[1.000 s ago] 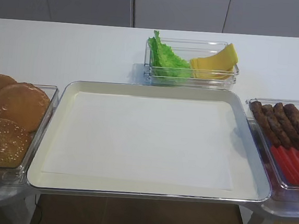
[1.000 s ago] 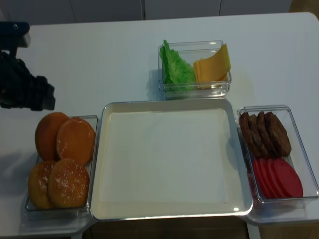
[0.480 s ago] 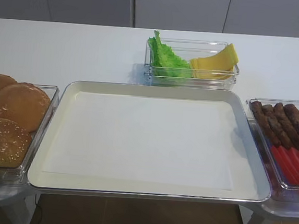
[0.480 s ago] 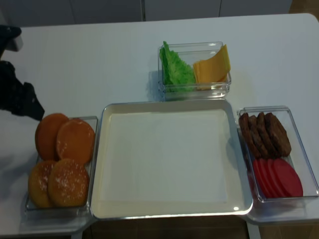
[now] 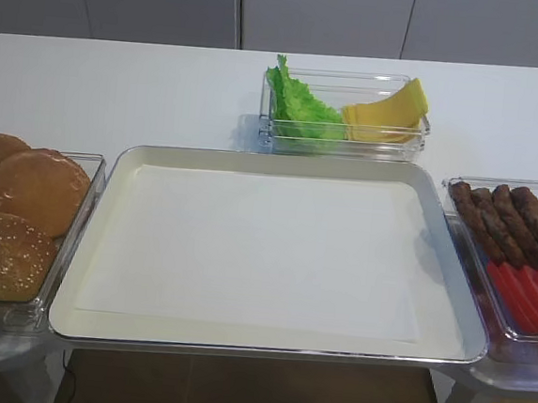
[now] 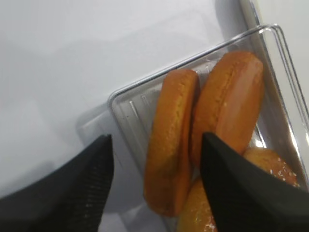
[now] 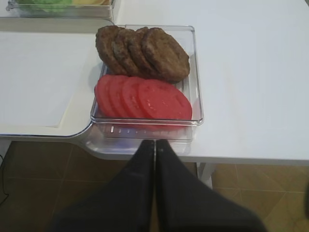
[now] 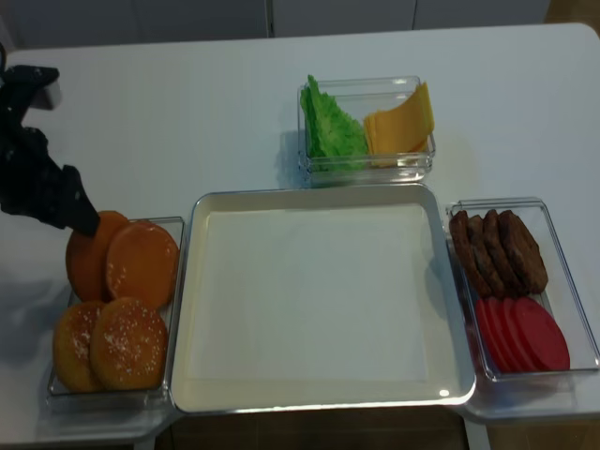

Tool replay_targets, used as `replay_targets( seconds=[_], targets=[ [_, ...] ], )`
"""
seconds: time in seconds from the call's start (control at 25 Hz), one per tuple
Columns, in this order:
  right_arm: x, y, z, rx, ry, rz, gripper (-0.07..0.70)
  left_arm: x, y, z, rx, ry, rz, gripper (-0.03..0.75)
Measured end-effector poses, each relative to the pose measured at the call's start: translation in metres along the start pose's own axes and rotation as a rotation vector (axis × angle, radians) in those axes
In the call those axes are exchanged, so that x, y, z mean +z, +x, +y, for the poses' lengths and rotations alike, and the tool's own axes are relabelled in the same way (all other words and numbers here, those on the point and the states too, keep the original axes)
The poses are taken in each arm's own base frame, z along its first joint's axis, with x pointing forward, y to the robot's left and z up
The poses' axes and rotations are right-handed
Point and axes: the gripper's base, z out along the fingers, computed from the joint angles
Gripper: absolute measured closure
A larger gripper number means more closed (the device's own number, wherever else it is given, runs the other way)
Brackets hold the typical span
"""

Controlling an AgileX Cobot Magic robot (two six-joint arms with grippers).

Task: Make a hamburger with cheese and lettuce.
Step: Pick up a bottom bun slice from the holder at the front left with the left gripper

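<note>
The hamburger's bun halves point(image 8: 122, 267) lie in a clear box at the left. My left gripper point(image 8: 80, 217) hangs open over the box's far corner. In the left wrist view its fingers straddle a golden bun point(image 6: 171, 145) that stands on edge, with a gap on the left side; the left gripper point(image 6: 155, 141) holds nothing. The lettuce point(image 8: 333, 127) and the cheese point(image 8: 401, 122) share a clear box behind the tray point(image 8: 309, 194). My right gripper point(image 7: 155, 142) is shut and empty, below the table's front edge.
A clear box point(image 8: 553, 211) at the right holds brown patties point(image 7: 142, 50) and red tomato slices point(image 7: 142, 96). The tray's inside is lined with white paper point(image 5: 265, 248). A white table point(image 5: 119, 85) carries everything; brown floor shows in front.
My left gripper has come in from the left side of the table toward the bun box and now sits over its far-left bun. The right gripper has not moved.
</note>
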Motion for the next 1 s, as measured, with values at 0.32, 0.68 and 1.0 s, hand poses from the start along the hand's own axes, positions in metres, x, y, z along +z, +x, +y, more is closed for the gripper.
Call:
replay_targets(
  seconds=[0.32, 0.68, 1.0],
  targets=[
    [0.0, 0.0, 0.0, 0.0, 0.0, 0.0, 0.636, 0.01, -0.002, 0.004, -0.002, 0.017, 0.018, 0.291],
    [0.0, 0.0, 0.0, 0.0, 0.0, 0.0, 0.636, 0.014, -0.003, 0.005, -0.007, 0.027, 0.028, 0.323],
    [0.0, 0.0, 0.0, 0.0, 0.0, 0.0, 0.636, 0.014, -0.002, 0.004, -0.01, 0.038, 0.031, 0.464]
  ],
)
